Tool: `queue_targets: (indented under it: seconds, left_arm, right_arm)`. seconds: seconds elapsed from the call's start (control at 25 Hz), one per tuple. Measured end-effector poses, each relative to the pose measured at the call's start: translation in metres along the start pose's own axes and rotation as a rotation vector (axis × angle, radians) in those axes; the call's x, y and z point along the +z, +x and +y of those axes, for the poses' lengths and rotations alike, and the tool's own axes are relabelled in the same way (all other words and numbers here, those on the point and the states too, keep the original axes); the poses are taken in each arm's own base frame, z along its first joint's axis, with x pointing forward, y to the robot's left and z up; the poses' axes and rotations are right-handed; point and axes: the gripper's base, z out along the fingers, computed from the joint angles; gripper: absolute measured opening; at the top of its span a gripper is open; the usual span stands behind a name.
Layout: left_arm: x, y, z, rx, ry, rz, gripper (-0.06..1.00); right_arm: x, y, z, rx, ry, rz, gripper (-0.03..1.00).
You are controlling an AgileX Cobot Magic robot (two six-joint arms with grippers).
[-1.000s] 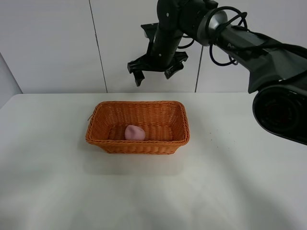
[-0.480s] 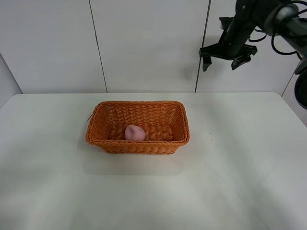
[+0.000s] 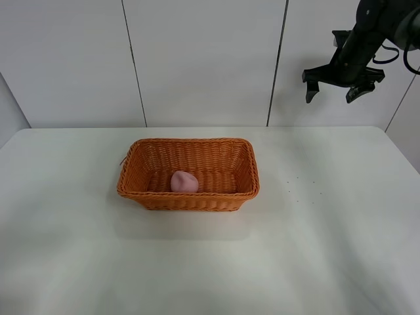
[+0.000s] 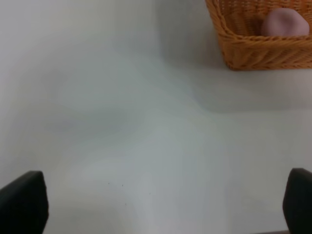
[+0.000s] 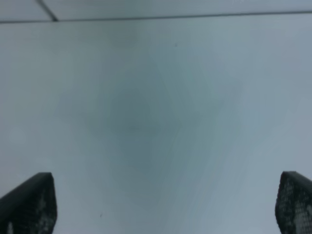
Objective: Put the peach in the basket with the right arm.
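The pale-pink peach (image 3: 184,182) lies inside the orange-brown wicker basket (image 3: 188,146), near its front wall. In the left wrist view the peach (image 4: 284,23) shows behind the basket's rim (image 4: 253,48). My right gripper (image 3: 338,85) hangs high at the far right, well away from the basket, open and holding nothing. Its wrist view shows only bare white table between its spread fingertips (image 5: 29,202). My left gripper (image 4: 161,204) is open over bare table beside the basket; only its dark fingertips (image 4: 22,200) show, and it is outside the high view.
The white table (image 3: 315,249) spreads on all sides of the basket. A white panelled wall (image 3: 197,59) with dark vertical seams stands behind it. A few tiny dark specks (image 3: 298,187) dot the table to the right of the basket.
The right arm has swung from above the basket's back edge far to the right and stays high. The peach and basket have not moved.
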Motion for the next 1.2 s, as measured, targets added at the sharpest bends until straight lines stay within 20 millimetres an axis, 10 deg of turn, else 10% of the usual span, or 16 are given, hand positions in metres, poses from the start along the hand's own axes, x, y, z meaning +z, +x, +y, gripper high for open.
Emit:
queue_targets:
  seconds: [0.48, 0.84, 1.2]
  left_arm:
    - [0.000, 0.000, 0.000, 0.000, 0.000, 0.000, 0.99]
    - [0.000, 0.000, 0.000, 0.000, 0.000, 0.000, 0.99]
    - [0.000, 0.000, 0.000, 0.000, 0.000, 0.000, 0.99]
  right_arm:
    - [-0.116, 0.066, -0.003, -0.002, -0.016, 0.004, 0.70]
    - [-0.199, 0.219, -0.011, 0.002, -0.026, 0.015, 0.70]
    - [-0.195, 0.369, -0.016, 0.006, -0.037, -0.183, 0.70]
